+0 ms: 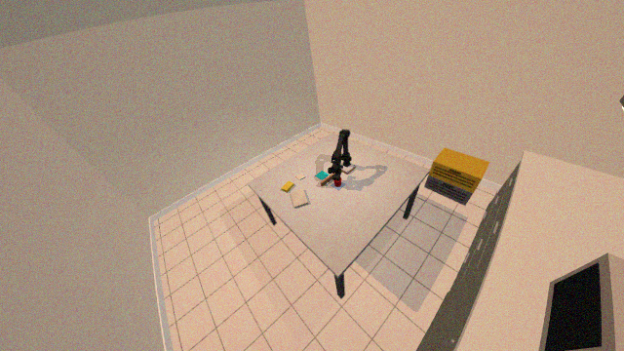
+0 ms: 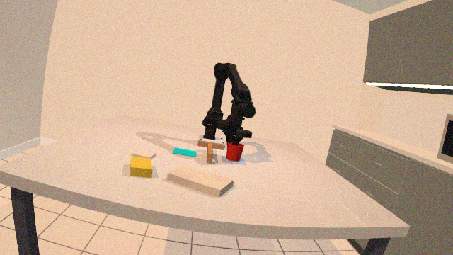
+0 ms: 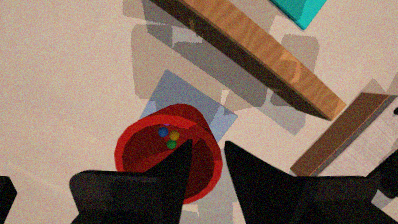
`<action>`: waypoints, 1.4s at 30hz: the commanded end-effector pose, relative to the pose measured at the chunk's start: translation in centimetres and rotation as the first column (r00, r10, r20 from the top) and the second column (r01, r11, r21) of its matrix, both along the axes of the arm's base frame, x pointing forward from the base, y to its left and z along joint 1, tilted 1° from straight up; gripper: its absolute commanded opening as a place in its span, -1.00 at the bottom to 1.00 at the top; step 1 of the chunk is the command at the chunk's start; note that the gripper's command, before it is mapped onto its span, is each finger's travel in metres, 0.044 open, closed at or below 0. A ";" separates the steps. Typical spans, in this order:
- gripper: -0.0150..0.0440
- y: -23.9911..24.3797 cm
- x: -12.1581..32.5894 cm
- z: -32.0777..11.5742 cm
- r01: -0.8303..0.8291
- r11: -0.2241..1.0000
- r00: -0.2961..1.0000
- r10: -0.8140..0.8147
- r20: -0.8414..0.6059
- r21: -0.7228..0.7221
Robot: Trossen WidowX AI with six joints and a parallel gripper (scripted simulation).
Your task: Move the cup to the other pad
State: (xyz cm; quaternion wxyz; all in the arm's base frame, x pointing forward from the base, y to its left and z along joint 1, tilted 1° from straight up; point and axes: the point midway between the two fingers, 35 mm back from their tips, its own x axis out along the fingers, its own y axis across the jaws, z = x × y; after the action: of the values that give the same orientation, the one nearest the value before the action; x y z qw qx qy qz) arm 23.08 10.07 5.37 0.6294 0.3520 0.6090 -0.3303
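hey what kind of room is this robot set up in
Probably a kitchen. A run of grey base cabinets under a pale countertop, grey wall cabinets above, and what looks like a built-in oven or microwave line one wall. The floor is tiled.

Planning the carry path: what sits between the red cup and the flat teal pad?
In the exterior view, an upright wooden block stands between the red cup and the flat teal pad.

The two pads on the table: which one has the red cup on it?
The pale blue pad, under the red cup; the teal pad lies bare beyond the wooden bar.
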 end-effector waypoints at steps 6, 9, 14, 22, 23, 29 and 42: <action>0.01 0.0 -0.2 -0.8 0.004 1.000 1.000 -0.004 -0.009 0.000; -0.17 -0.1 -0.1 -0.6 0.000 1.000 1.000 0.000 -0.005 -0.002; -0.41 -0.1 -0.1 -0.6 0.000 1.000 1.000 0.000 -0.005 -0.002; -0.49 0.0 -0.1 -0.6 0.000 1.000 1.000 0.000 -0.005 -0.002; -0.49 0.0 -0.1 -0.5 0.000 1.000 1.000 0.000 -0.005 -0.002; -0.49 0.0 0.0 1.0 0.001 1.000 1.000 -0.001 -0.005 -0.001; -0.49 0.0 0.1 4.9 0.004 1.000 1.000 -0.004 -0.008 0.000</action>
State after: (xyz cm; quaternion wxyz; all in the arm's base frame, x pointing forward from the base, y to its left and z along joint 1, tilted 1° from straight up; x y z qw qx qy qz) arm 23.19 10.06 9.33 0.6274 0.3506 0.6102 -0.3332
